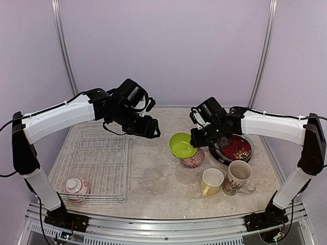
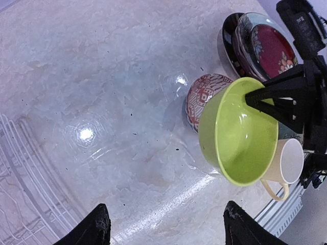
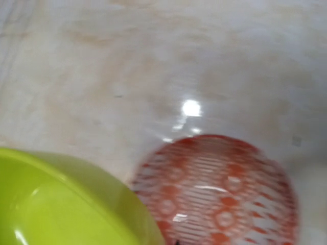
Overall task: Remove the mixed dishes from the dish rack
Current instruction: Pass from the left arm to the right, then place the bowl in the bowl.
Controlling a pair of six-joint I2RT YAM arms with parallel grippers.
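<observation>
One narrow rim hold is all that carries the lime-green bowl (image 1: 180, 144). The right gripper (image 1: 197, 138) has its fingers clamped on the bowl's right edge. The bowl hangs tilted at centre frame, directly over the red-white patterned bowl (image 1: 194, 160) on the table (image 1: 153, 178); whether the two bowls touch I cannot tell.

The likeliest trouble is the bowl pivoting or slipping out of so small a grip. It could then strike the patterned bowl or roll toward the yellow mug (image 1: 211, 181) and cream patterned mug (image 1: 238, 177) just below. Let go while tilted, it could rock off the lower bowl. The stacked plates (image 1: 236, 148) just right of the gripper leave little room to swing.

The left gripper (image 1: 147, 126), fingers spread wide and empty, hovers left of centre, near enough that the arms could clip. A small red-patterned dish (image 1: 76, 186) sits in the lower left corner of the dish rack (image 1: 97, 158).
</observation>
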